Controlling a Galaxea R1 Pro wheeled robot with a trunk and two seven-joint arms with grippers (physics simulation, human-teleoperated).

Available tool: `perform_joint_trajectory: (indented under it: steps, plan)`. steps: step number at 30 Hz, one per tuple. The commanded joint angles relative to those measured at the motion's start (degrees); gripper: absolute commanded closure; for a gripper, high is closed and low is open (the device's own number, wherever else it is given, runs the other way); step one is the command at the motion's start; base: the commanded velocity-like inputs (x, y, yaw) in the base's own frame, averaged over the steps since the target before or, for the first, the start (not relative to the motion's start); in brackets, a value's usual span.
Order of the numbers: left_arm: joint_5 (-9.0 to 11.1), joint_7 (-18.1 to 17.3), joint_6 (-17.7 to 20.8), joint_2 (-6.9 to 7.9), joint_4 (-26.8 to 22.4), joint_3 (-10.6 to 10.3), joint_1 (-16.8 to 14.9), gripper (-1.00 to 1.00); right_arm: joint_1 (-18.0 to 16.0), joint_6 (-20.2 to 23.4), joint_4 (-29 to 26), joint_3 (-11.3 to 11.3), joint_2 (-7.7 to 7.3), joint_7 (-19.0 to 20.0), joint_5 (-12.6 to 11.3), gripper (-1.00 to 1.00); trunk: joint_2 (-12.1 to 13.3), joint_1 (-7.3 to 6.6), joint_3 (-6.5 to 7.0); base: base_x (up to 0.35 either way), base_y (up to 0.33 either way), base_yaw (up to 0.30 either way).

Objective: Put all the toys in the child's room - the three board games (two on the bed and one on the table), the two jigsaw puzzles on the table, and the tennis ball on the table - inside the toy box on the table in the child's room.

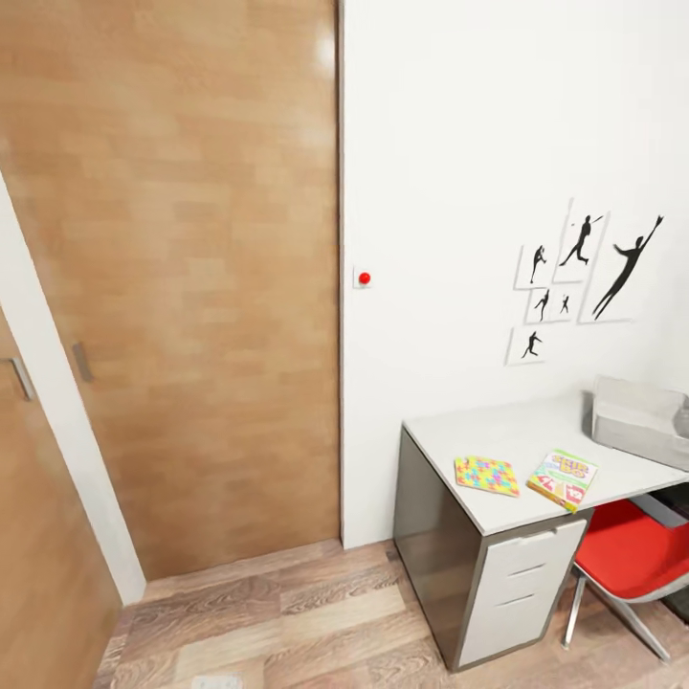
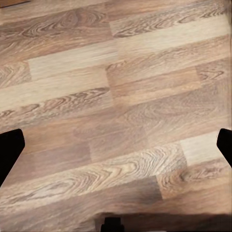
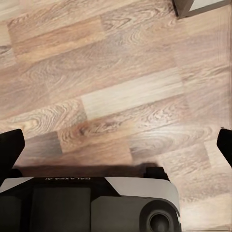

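Note:
In the head view the table (image 1: 522, 435) stands against the white wall at the right. On its pale top lie a jigsaw puzzle (image 1: 486, 475), a thin multicoloured square, and beside it a green-red board game (image 1: 562, 478) near the front edge. The light grey toy box (image 1: 639, 419) sits further back at the right edge of the picture. In the left wrist view my left gripper (image 2: 116, 150) is open above bare wood floor. My right gripper (image 3: 116, 147) is also open over the floor, with nothing between its fingers.
A wide wooden sliding door (image 1: 182, 277) fills the left half of the head view. A red chair (image 1: 632, 555) stands at the desk's right, next to white drawers (image 1: 522, 598). Baseball silhouette posters (image 1: 579, 282) hang on the wall. My own base (image 3: 92, 203) shows below the right gripper.

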Motion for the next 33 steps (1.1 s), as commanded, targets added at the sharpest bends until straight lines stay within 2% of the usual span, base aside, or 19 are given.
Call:
perform_joint_trajectory:
  steps: [1,10,27,33]
  plan:
    - [0.0,0.0,-0.2,0.02,0.0,0.0,0.0,-1.00,0.0,-0.2,0.1,-0.1,0.01,0.1,-0.2,-1.00,0.0,0.02,-0.02,-0.025,0.006,-0.278]
    - [0.0,0.0,-0.2,0.02,0.0,0.0,0.0,-1.00,0.0,-0.3,0.1,-0.1,0.01,0.1,-0.2,-1.00,0.0,0.02,-0.02,-0.010,0.002,-0.166]
    - [-0.1,0.0,-0.2,0.02,0.0,-0.1,0.0,-1.00,0.1,0.2,0.2,-0.1,0.18,0.0,-0.2,-1.00,0.0,0.02,-0.02,-0.001,0.000,-0.014]
    - [-0.2,0.0,-0.2,-0.04,0.0,-0.1,0.0,-1.00,0.1,2.7,0.4,-0.7,0.23,-0.5,-0.4,-1.00,0.0,0.02,-0.02,0.000,0.000,0.000]
